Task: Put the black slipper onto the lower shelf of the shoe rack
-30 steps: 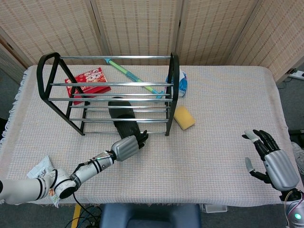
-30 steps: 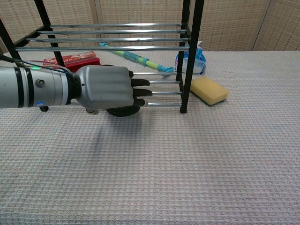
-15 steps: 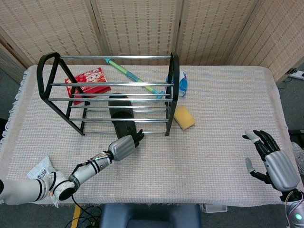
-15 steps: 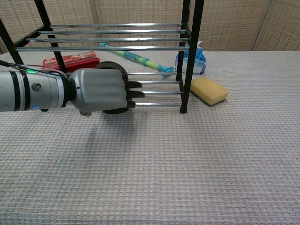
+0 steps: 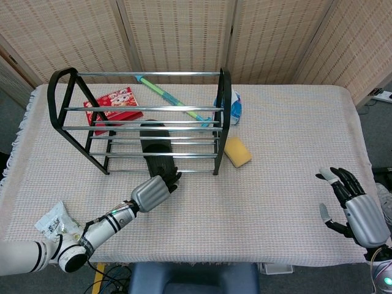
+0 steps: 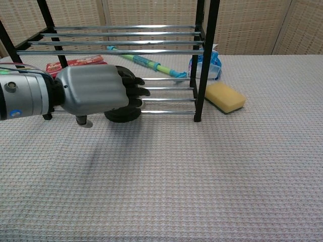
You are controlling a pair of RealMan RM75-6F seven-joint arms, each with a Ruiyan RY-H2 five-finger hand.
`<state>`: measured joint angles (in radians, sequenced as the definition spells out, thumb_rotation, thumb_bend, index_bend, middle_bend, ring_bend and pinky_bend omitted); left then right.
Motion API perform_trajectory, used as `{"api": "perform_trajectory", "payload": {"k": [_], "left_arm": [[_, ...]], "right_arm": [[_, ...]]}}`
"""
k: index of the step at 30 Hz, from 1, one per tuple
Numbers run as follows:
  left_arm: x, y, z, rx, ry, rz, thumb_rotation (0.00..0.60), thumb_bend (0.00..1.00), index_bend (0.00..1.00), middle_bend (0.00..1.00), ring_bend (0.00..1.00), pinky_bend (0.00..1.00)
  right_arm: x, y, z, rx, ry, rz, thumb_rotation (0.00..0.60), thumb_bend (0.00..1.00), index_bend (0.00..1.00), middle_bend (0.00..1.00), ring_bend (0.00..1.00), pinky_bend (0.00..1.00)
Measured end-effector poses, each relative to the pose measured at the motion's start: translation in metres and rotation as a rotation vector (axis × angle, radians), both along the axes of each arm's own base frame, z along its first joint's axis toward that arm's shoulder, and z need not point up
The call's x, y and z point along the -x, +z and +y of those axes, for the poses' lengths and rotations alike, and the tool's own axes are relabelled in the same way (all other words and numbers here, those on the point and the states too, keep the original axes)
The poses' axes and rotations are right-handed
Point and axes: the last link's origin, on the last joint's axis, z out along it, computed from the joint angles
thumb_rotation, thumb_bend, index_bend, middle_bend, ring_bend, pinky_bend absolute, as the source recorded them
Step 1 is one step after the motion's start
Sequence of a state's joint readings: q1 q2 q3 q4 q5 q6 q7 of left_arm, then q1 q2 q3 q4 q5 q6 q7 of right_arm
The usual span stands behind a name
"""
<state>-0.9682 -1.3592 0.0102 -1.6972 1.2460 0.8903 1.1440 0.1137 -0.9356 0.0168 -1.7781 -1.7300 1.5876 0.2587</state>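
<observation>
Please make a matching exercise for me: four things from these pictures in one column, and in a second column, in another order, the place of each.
1. slipper
2. sponge
3. red box
4. wrapper

a. table's front left edge
b. just right of the rack
c. behind the rack's left part
d. on the rack's lower bars

Pairs: 1-d, 2-b, 3-c, 4-a
</observation>
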Motion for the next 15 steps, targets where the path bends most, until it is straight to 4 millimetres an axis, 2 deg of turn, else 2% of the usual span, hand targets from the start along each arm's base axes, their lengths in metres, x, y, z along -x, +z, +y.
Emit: {"api": "perform_trajectory", "payload": {"k": [9,15], "left_arm": [[0.028,0.036,-0.034,0.061,0.165,-0.123,0.600,0.13,0.16,0.07,0.06,0.32],[0.054,0.067,-0.058,0.067,0.271,-0.165,0.600,0.13,0.17,0.07,0.06,0.32]], "right_arm": [[0.001,0.004,-0.002,0.011,-0.010,0.008,0.600,0.55,0.00,0.19,0.12,0.07],[0.002,0.005,-0.003,0.017,-0.025,0.016,0.600,0.55,0.00,0.19,0.12,0.07]]}}
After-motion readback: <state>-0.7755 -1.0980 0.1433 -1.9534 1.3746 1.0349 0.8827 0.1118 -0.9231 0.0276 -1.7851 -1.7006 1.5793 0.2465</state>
